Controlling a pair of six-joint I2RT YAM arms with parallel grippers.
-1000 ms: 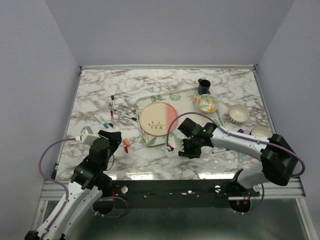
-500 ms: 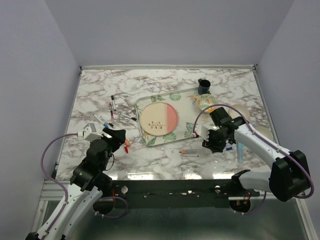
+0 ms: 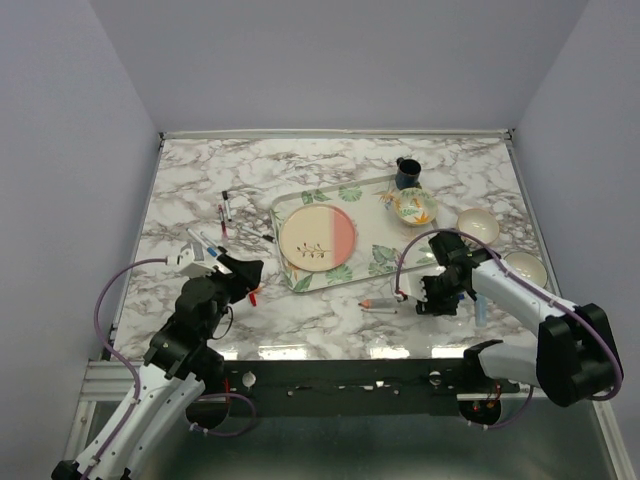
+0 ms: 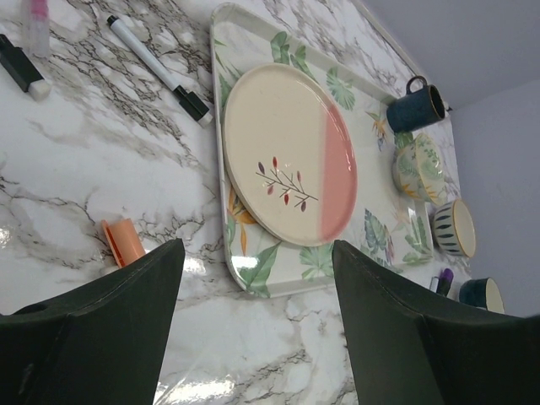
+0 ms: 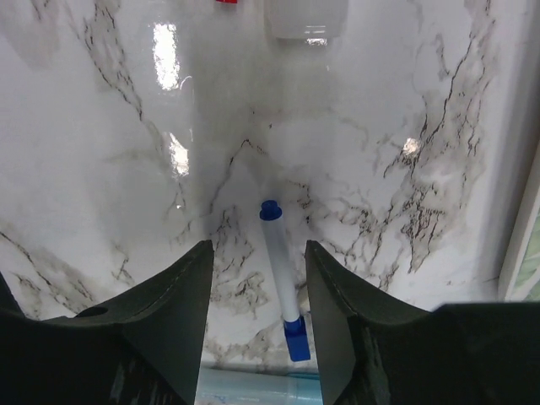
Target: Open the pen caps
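Top view: left gripper (image 3: 243, 270) over marble table (image 3: 330, 330) nr tray's (image 3: 385, 258) near-left corner; right gripper (image 3: 430, 296) low, off tray's right side, a pen (image 3: 378, 304) near it; more pens (image 3: 225, 207) left of tray

Left wrist: jaws wide apart, holding nothing; orange cap (image 4: 124, 241) on table below, beside tray w/ plate (image 4: 287, 152)

Right wrist: jaws part open, empty, either side of a blue-capped white pen (image 5: 278, 270), not touching it

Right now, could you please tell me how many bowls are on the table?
3. One bowl sits at the tray's right edge; a second bowl lies just right of it; a third bowl is further right and nearer. None looks hidden.
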